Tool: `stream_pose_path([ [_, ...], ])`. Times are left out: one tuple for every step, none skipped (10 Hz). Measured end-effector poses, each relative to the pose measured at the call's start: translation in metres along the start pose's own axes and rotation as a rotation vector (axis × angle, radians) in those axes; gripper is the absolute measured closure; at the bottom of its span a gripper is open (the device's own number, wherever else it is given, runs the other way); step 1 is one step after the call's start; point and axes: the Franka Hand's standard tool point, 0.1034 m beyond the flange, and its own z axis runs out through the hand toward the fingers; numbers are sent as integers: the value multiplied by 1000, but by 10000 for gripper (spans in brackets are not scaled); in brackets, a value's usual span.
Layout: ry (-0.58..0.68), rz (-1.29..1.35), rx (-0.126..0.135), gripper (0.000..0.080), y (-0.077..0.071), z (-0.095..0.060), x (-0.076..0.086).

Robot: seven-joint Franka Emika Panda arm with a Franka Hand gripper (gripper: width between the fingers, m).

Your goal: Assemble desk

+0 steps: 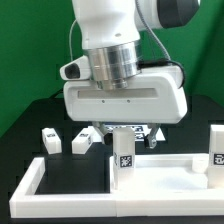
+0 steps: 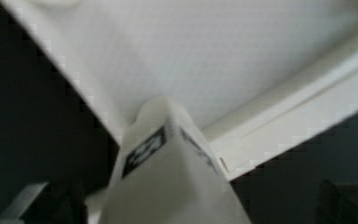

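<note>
A black table (image 1: 20,150) is seen before a green backdrop. On it the white rimmed tabletop panel (image 1: 165,182) is laid flat, with a tagged leg (image 1: 123,160) stood upright on it. The gripper (image 1: 122,133) is positioned directly above that leg, its fingertips visible in the exterior view. In both views the fingers (image 2: 23,205) are shown spread wide, clear of the leg (image 2: 158,160). A loose leg (image 1: 50,141) and a second loose leg (image 1: 82,143) are shown only in the exterior view, to that view's left of the upright leg.
</note>
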Motion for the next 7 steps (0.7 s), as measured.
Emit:
stream_pose_path([
  [4,-188,-16,150,-2,0,0],
  [2,-326,-19,150,-2,0,0],
  [2,-326,-19,150,-1,0,0],
  [2,-312,-18,274,-1,0,0],
  [2,-300,-18,274,-1,0,0],
  [2,-297,-19,425,-1,0,0],
  [3,-253,-25,502,4,0,2],
])
